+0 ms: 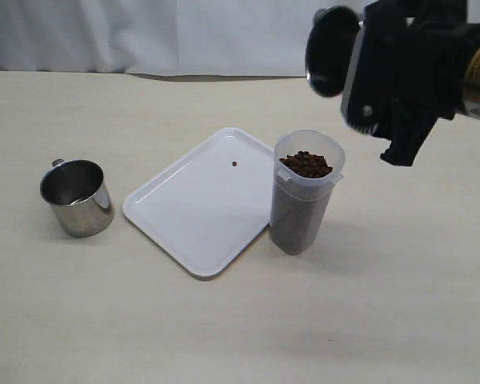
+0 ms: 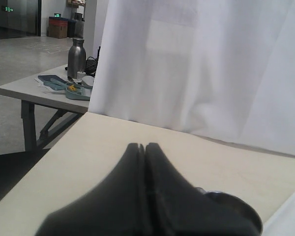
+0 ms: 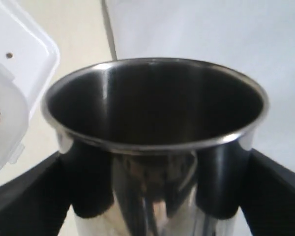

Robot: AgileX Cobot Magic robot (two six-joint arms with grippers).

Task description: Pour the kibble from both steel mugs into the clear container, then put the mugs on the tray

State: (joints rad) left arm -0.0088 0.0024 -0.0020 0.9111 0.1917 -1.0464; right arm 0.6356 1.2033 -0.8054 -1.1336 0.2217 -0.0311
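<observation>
above and to the right of the clear container, my right pincer is clamped across the wall of one steel mug. the jaws are set wide around it. the mug lies tipped on its side, high off the table, with its mouth facing left. looking down into it from my wrist i see only bare steel, so i judge this pour finished.

the kibble is heaped to just below the container's rim, and the container stands just beside the right edge of the tray. one stray pellet lies on the tray near its far corner. the other mug stands upright on the table left of the tray, and it looks empty too. my left pincer is closed on nothing and hovers well above the table, away from that mug.

what's left, as i read it, is setting both mugs on the tray. to do that well i should roll this mug upright before i descend. i should also pass wide of the container, which is tall, nearly full and easy to knock. i'd aim for a bare patch of tray, off the stray pellet, leaving room for the second mug. i'd let go only once the base sits flat.

the held mug is short and mirror-bright, with a thin rolled lip. the polished wall looks slippery, so i'd keep the squeeze firm.
</observation>
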